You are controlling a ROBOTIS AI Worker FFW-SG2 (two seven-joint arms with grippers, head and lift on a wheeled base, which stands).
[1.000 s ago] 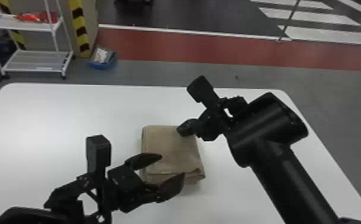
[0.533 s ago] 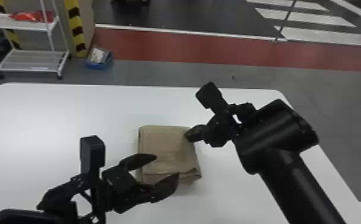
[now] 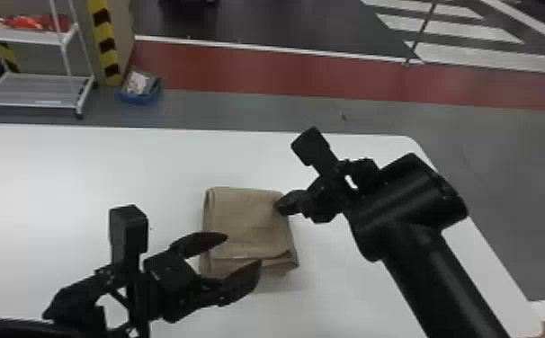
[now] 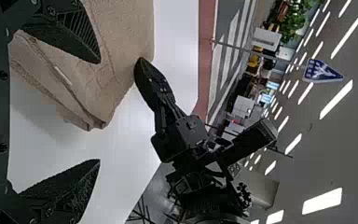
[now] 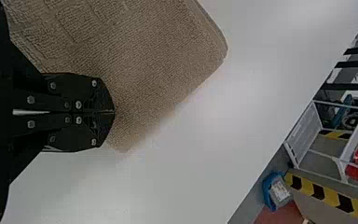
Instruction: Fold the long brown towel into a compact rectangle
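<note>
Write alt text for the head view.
Brown towel folded into a compact, uneven rectangle on a white table, open left gripper at its near-left corner, right gripper at its far-right corner. A white shelf rack stands beyond, at left.

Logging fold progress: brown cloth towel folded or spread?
Folded: the towel is a compact rectangle on the flat white table, layered edges showing at its near side.

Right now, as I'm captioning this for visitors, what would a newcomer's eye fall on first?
Probably the left gripper, hanging open over the near left part of the folded brown towel, with the right gripper shut at its far right corner. Next, the towel itself, brown against the white table. Behind, at far left, yellow-and-black stripes catch the eye.
</note>
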